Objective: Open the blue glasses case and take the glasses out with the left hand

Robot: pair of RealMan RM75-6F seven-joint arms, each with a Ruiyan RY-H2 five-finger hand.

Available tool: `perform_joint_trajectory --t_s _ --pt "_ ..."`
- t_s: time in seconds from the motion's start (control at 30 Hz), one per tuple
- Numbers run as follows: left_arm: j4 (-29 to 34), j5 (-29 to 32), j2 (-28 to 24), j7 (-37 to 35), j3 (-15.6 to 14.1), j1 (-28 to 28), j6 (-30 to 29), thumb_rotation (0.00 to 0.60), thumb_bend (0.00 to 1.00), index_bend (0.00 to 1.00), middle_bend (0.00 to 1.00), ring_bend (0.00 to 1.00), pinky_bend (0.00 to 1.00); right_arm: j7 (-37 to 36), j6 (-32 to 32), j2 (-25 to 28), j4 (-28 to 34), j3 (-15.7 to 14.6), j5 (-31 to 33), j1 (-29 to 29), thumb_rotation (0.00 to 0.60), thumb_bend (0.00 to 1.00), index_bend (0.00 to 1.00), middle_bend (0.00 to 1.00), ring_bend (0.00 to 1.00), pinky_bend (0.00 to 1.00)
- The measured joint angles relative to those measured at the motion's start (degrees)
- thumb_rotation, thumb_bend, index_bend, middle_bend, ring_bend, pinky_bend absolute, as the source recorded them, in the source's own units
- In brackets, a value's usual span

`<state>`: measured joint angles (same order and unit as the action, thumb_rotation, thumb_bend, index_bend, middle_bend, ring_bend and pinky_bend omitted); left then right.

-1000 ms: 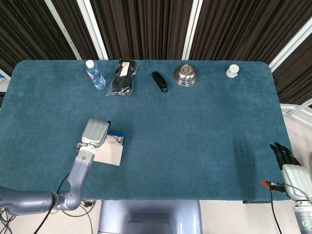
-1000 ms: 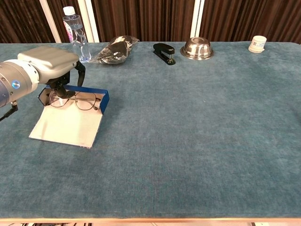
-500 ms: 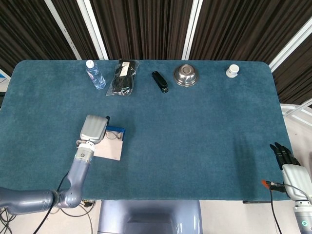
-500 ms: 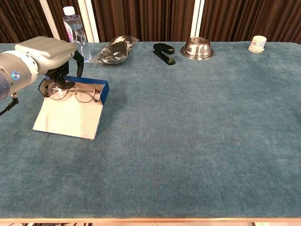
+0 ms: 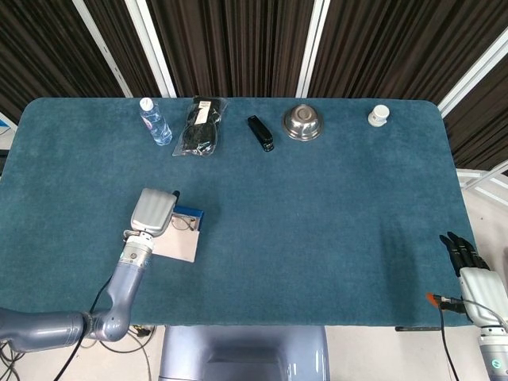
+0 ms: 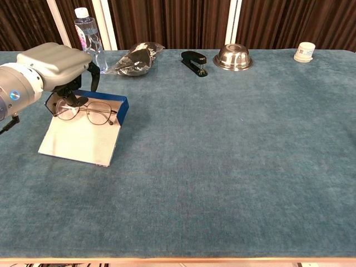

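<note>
Already the blue glasses case (image 6: 83, 133) lies open at the left of the frame and the left hand (image 6: 55, 67) holds it by its back edge, apparently to tip the glasses out.

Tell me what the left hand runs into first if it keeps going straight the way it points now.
Probably the plastic bag with the black item: the left hand, at the glasses, points toward the table's far edge. Depth is unclear, so it might pass beside the bag.

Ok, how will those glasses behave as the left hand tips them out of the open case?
The glasses look thin-wired, so probably light and easily bent. The left hand holds the case, so they may slide out.
</note>
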<state>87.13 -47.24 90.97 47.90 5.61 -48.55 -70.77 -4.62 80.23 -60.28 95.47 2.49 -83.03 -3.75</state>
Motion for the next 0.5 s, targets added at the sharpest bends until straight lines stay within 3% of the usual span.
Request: perform_joint_trajectory --t_s 0.5 --pt "-1.0 0.8 0.5 0.5 1.2 0.9 1.1 0.6 0.41 0.54 1.0 0.91 0.93 0.0 0.0 0.1 0.1 0.0 0.0 0.0 0.6 0.12 0.0 0.0 0.0 0.21"
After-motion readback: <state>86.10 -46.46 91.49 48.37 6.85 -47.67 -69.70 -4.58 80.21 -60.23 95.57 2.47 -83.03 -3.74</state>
